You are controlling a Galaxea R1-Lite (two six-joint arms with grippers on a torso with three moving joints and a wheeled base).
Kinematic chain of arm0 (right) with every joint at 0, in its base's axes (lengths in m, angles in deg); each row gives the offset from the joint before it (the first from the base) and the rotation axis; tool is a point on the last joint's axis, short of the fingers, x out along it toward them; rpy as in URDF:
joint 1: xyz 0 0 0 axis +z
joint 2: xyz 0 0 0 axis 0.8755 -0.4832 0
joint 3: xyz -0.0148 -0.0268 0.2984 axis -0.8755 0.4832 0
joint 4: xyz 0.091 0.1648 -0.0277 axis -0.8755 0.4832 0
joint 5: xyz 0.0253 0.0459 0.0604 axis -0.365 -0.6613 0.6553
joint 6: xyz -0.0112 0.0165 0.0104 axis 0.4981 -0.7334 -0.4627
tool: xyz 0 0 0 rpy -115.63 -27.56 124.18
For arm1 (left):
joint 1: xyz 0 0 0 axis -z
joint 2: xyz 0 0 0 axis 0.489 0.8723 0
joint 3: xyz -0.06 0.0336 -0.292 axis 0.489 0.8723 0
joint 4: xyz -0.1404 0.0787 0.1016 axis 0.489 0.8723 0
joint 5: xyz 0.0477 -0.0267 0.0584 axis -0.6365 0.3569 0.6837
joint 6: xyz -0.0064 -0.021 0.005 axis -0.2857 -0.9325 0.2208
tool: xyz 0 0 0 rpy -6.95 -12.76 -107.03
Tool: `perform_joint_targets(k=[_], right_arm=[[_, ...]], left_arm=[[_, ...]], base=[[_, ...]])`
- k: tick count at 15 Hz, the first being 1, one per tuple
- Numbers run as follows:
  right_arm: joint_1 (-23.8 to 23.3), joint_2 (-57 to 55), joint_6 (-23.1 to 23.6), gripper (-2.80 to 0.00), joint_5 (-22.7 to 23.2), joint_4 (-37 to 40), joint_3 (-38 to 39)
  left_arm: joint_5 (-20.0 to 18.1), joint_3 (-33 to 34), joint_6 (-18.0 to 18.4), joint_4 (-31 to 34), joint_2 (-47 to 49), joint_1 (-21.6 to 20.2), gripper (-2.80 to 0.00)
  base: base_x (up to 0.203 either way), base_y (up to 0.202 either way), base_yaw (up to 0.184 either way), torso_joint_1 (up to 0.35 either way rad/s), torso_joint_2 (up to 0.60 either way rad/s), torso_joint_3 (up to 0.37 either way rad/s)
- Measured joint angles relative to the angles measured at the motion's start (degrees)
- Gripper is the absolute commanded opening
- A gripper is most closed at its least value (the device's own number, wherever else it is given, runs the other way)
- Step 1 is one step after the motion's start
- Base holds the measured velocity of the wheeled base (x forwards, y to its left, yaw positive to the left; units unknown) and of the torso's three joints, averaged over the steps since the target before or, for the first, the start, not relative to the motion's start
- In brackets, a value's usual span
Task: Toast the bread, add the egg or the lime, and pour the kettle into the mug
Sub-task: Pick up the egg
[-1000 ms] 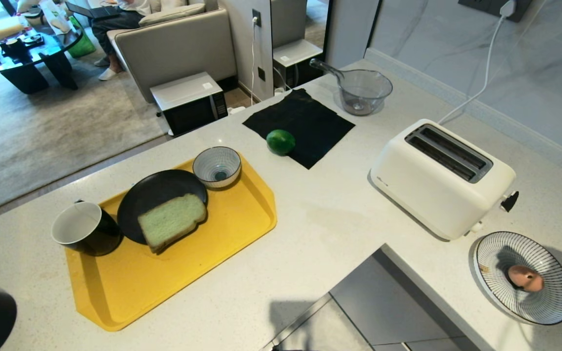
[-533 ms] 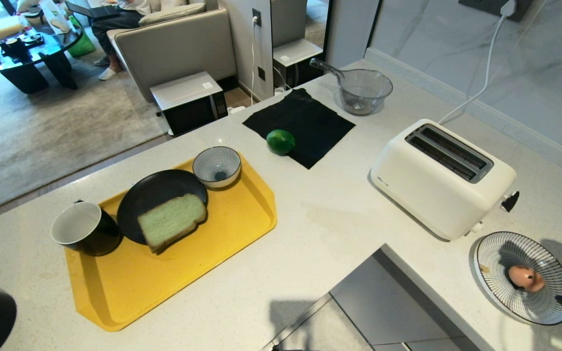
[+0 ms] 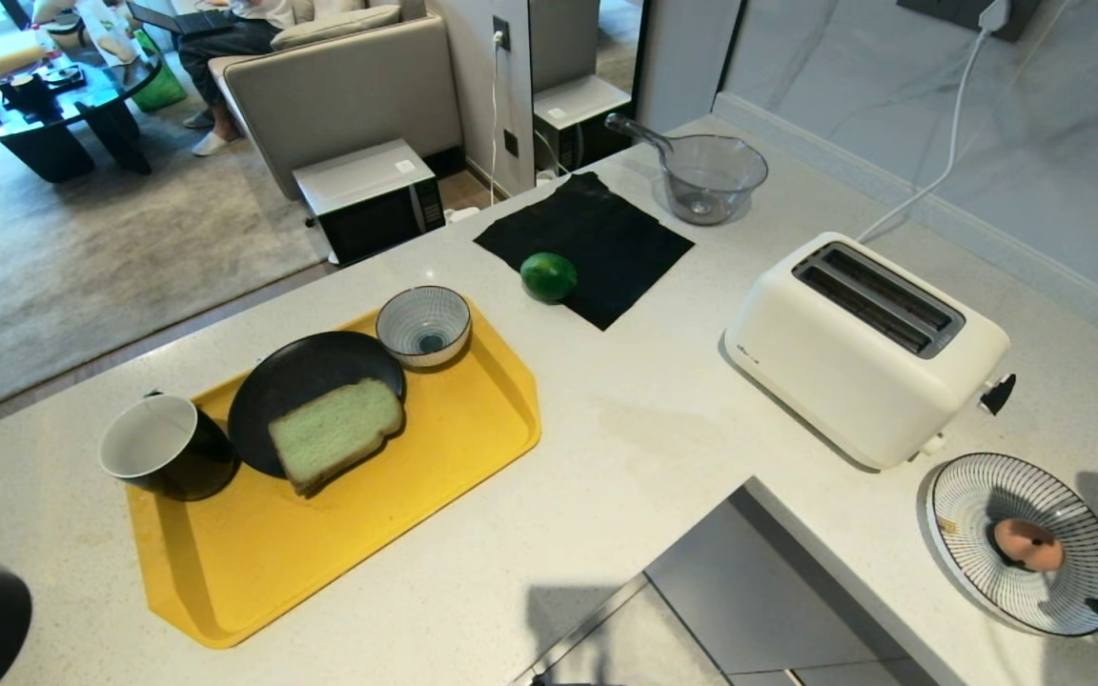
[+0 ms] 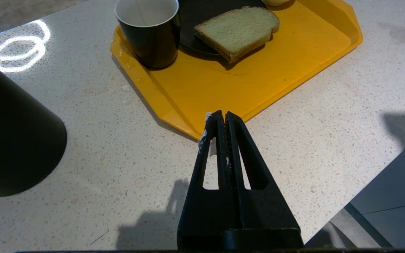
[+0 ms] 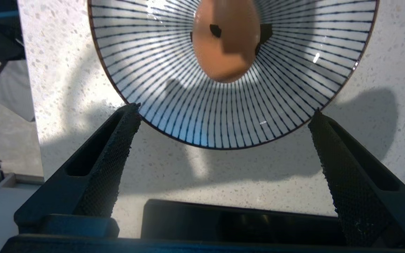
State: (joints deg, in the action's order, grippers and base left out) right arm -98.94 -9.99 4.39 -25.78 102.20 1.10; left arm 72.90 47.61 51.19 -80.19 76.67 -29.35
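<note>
On the table (image 3: 663,448), with the toaster (image 3: 864,348) as the landmark, the egg (image 3: 1026,543) lies in a striped plate (image 3: 964,495) just beside the toaster's lever end, toward the near right corner. The right claw (image 5: 223,116) hangs over the near rim of that plate with its fingers (image 5: 118,140) spread wide apart, one on each side of the rim, holding nothing; the egg sits beyond them, untouched, its small dark spot showing. In the head view only two black tips of this claw show at the right edge beside the plate.

Well to the left of the toaster sits a yellow tray (image 3: 473,429). On it, a black plate (image 3: 273,391) carries the bread (image 3: 335,431), which lies flat and overhangs the plate's near edge. The mug (image 3: 163,459) stands upright at the tray's far left corner from the toaster, touching the black plate. A small striped bowl (image 3: 423,326) stands at the tray's back edge, the closest tray item to the toaster.

Between the tray and the toaster, farther back, the lime (image 3: 548,276) rests on the near edge of a black cloth (image 3: 606,229). Behind the cloth stands a clear jug (image 3: 711,176).

The kettle (image 4: 12,140) stands farthest left of the toaster, past the tray, only partly visible. The left claw (image 4: 222,116) is pressed together and empty, above the table just off the tray's near corner.
</note>
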Motion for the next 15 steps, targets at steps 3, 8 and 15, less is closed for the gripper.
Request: perform_joint_targets(k=[3,8,15], right_arm=[[0.1,-1.1,0.0,0.00,1.6,0.1,0.0],[1.2,-3.0,0.0,0.00,2.7,-0.2,-0.7],[3.8,-4.7,-0.1,0.00,2.5,-0.4,-1.5]], left_arm=[[0.0,0.0,0.0,0.0,0.0,0.0,-2.80],[0.0,0.0,0.0,0.0,0.0,0.0,-2.80],[0.0,0.0,0.0,0.0,0.0,0.0,-2.80]], base=[[0.000,0.000,0.000,0.000,0.00,0.000],[0.000,0.000,0.000,0.000,0.00,0.000],[0.000,0.000,0.000,0.000,0.00,0.000]])
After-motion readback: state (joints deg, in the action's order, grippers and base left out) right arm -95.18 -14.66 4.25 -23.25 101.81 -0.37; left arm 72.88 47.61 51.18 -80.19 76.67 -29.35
